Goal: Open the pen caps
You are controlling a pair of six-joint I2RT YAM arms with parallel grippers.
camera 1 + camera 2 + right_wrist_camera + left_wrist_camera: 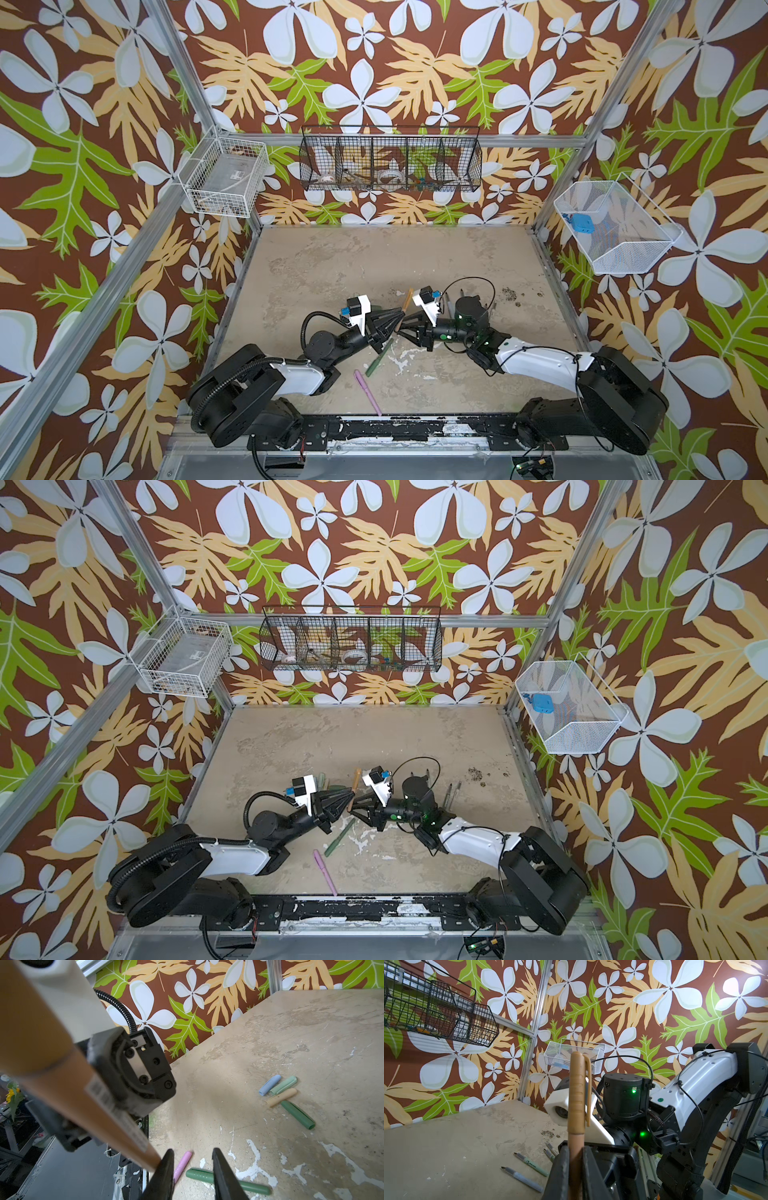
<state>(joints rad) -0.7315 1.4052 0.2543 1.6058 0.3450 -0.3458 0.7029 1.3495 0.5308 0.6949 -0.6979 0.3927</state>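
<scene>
In both top views the left hand [400, 319] and the right hand [405, 329] meet just toward 6 o'clock of the table's [374, 257] middle. The brown pen [408, 298] between them shows there only as a short slanted stick. The left wrist view makes plain that the left hand is clamped tight on the pen's body, with the brown cap [578, 1093] seated on the pen and standing clear above the fingers. The right wrist view shows the right hand partly open with nothing in its gap. The pen's tail end runs up to the far side of one finger [166, 1165]; whether it touches I cannot tell. That view also lays out four loose caps close together: light blue cap [270, 1085], mint cap [283, 1085], beige cap [281, 1097] and dark green cap [298, 1114]. The uncapped pen bodies [532, 1164] lie at 3 o'clock of the hands. The green pen [379, 357] and pink pen [368, 392], caps on, lie at 7 o'clock, the pink one reaching the front edge. Toward 12 o'clock the table lies open to its back edge.
</scene>
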